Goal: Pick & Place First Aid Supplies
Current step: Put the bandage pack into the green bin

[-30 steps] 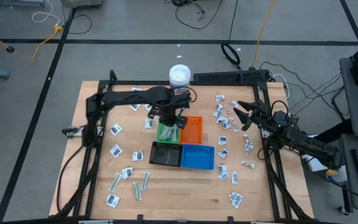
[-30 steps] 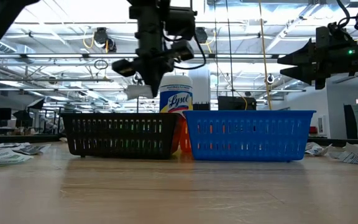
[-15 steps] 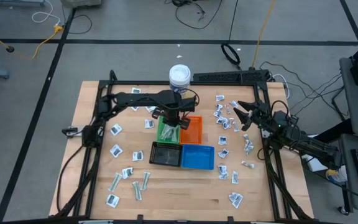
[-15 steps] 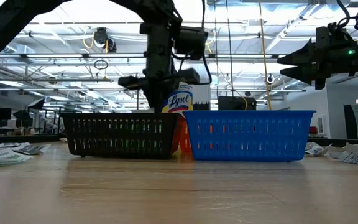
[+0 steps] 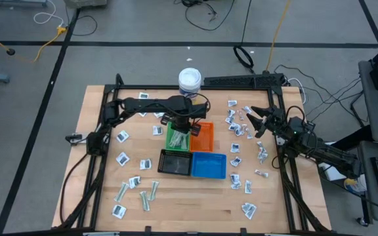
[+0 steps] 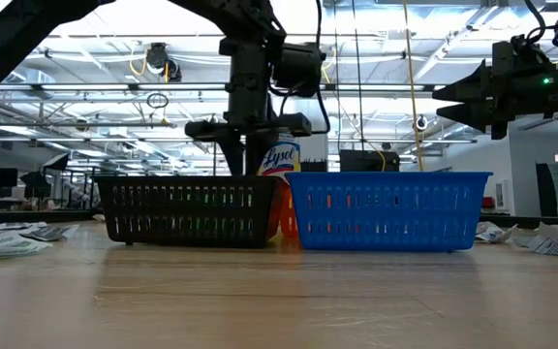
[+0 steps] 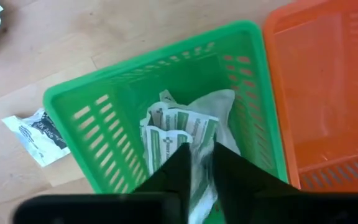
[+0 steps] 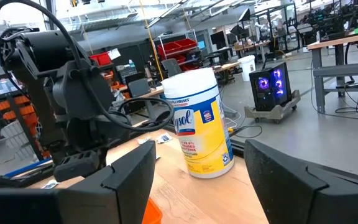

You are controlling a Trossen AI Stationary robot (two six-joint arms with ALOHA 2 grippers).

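Note:
My left gripper [image 5: 181,130] points straight down into the green tray [image 7: 154,50], its fingers [image 7: 178,169] a narrow gap apart. White packets with green print [image 7: 179,124] lie piled in that tray, right under the fingertips. More first aid supplies lie flat on the table: small packets at the right [image 5: 236,131] and left [image 5: 121,159], and pale strips [image 5: 148,193] near the front. My right gripper [image 5: 252,120] waits open and level above the table's right side, holding nothing. My left gripper comes from above, pointing down, over the pile in the green tray. A pale packet [image 7: 201,163] shows in the narrow gap between the fingers. I cannot tell whether the fingers touch it.
The orange tray [image 5: 203,136] stands beside the green one, with the black tray [image 5: 174,162] and the blue tray [image 5: 209,166] in front of them. A white-lidded, yellow-labelled tub [image 5: 189,79] stands at the far edge. Bare wood lies along the near edge.
My left gripper has come down over the green tray, shifting a little toward the table's right, with a pale packet under its fingers. It then held still, and its fingers have parted slightly. The right arm has kept still.

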